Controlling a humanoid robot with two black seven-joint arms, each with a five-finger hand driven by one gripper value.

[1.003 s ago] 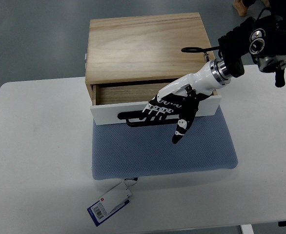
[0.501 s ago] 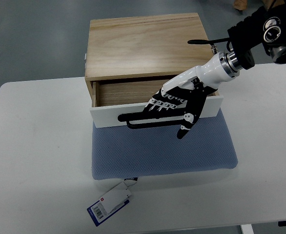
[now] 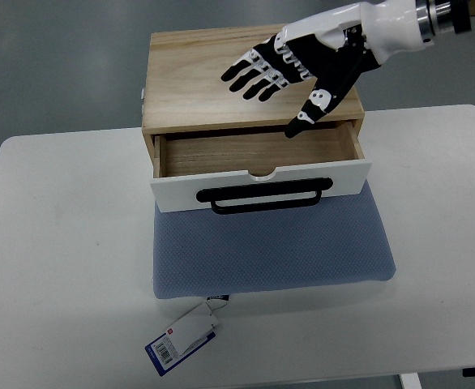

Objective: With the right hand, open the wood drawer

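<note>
Right robot hand (image 3: 290,69), top view: fingers spread flat, thumb angled down, holding nothing. It hovers above the top panel of the wooden cabinet (image 3: 246,73), apart from the drawer below it; arm enters from the upper right corner of the frame. Left arm not visible.

Wood drawer (image 3: 258,162): partly pulled out toward the tabletop's near edge, interior showing and apparently empty. Its white front panel (image 3: 173,194) overhangs a blue foam mat (image 3: 270,243), which lies on the white tabletop (image 3: 59,243) and reaches under the cabinet. Cabinet sits against the tabletop's far edge, about midway along it.

Handling judgement: rigid wood box, probably light when empty; should slide straight with little resistance unless skewed. Best hold is the black bar handle (image 3: 266,194), centred on the front panel, fingers hooked behind it near the middle so the pull stays square. Cabinet itself may creep forward on the mat if tugged hard.

A tagged label (image 3: 182,336) lies near the tabletop's near edge.
</note>
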